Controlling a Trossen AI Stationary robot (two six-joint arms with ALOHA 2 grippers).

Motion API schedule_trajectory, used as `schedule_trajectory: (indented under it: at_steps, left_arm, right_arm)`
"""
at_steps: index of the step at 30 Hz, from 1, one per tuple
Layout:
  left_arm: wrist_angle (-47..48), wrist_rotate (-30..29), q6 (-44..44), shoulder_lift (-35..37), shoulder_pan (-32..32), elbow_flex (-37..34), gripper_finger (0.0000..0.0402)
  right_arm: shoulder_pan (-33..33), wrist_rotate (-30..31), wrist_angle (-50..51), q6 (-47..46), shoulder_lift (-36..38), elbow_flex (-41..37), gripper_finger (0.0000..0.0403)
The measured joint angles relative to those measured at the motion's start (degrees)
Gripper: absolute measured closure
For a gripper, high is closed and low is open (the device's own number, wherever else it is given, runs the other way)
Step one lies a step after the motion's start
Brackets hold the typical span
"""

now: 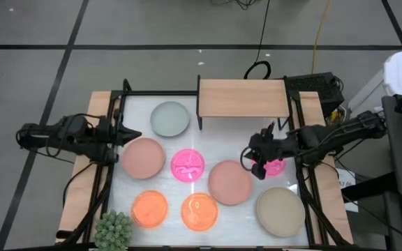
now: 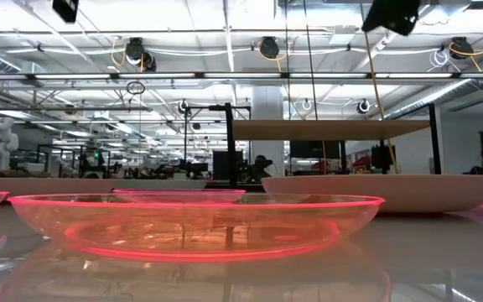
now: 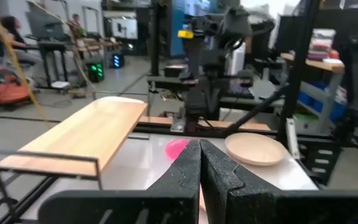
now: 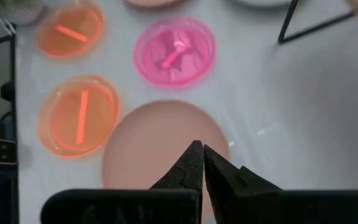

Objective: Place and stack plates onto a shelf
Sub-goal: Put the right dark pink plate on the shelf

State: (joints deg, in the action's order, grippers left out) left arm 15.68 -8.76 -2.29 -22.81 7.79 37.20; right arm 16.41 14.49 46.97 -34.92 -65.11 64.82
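1. Right wrist view: the right gripper is recorded with fingers pressed together and nothing held. A dusty-pink plate lies directly beneath the tips.
2. Seen from above, the right gripper hangs over the table between that pink plate and a small magenta plate, which is partly hidden by the wrist.
3. The left gripper is likewise shut and empty, as confirmed by its wrist view. It is held at the table's left edge, pointing inward, just beside a second pink plate.
4. The shelf is noted at the far edge, bare. It lies beyond the right gripper and is nearer to that arm than to the left; its long axis runs across the table.
5. Remaining plates are listed: grey-green beside the shelf's left legs, magenta at centre, two orange near the front, beige at front right.
6. No plate is yet stacked. The right arm is judged best placed to begin, once its fingers are opened.
7. Pose: both arms are extended inward from their sides, roughly level, wrists above the table.
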Motion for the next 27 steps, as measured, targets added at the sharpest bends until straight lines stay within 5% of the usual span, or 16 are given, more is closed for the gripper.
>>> schedule_trajectory:
  at_steps: [11, 27]
  left_arm:
    - [10.39, 0.99, -1.27, -19.61, 0.68, 15.20, 0.0398]
    - [14.11, 0.73, -5.40, -35.13, 5.79, 16.38, 0.0398]
  right_arm:
    - [3.76, 0.47, -14.24, -6.94, -0.51, -14.31, 0.0403]
    - [3.09, 0.65, -20.62, -10.87, -0.49, -24.50, 0.0399]
